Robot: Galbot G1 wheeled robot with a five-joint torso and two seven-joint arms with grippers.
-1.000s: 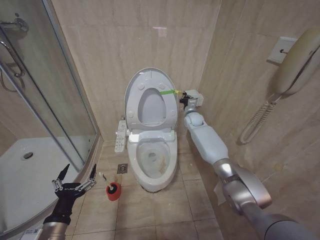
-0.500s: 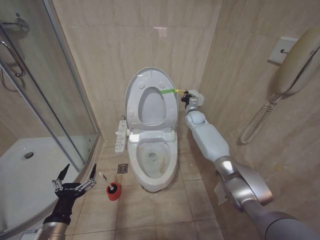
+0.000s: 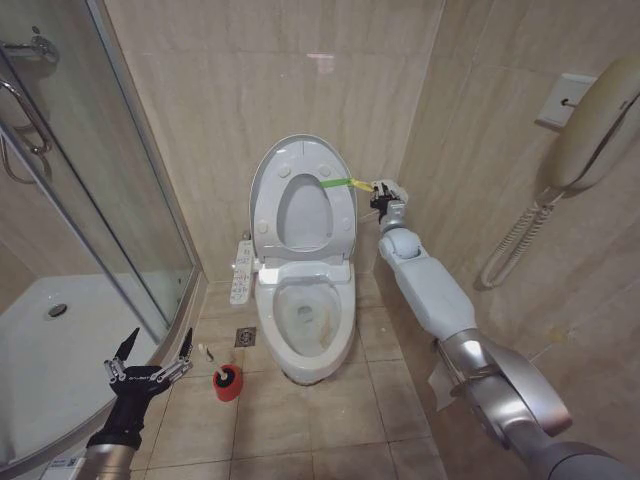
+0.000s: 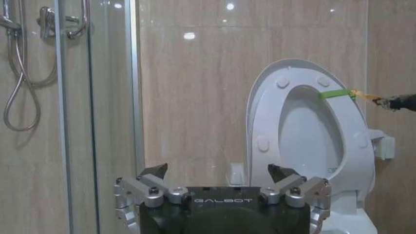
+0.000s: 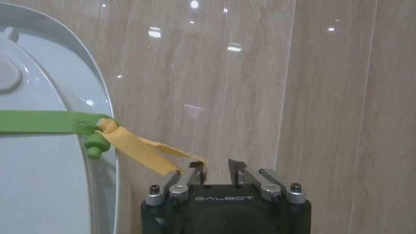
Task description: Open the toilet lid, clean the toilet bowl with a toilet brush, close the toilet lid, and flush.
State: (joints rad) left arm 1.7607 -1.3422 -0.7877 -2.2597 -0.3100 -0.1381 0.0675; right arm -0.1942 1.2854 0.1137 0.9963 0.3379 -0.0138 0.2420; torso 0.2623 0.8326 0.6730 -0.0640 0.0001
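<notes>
My right pincer [image 5: 217, 167], low in the middle of the right wrist view, has its tips a little apart, the yellow tail of the strap [image 5: 140, 148] lying against one of them; I judge it loose, not pinched. The strap's green part runs to the edge of the toilet lid [image 3: 300, 195], which stands upright against the wall at the centre of the head view. So the opening is done, I reckon. Below it the toilet bowl [image 3: 312, 318] shows brown stains, so scrubbing, closing and flushing remain. The toilet brush [image 3: 222, 372] sits in its red holder on the floor, lower left, near my left pincer [image 3: 150, 347], which hangs spread wide and empty. The left wrist view gives the lid's underside bumpers; the head view alone gives bowl and brush
</notes>
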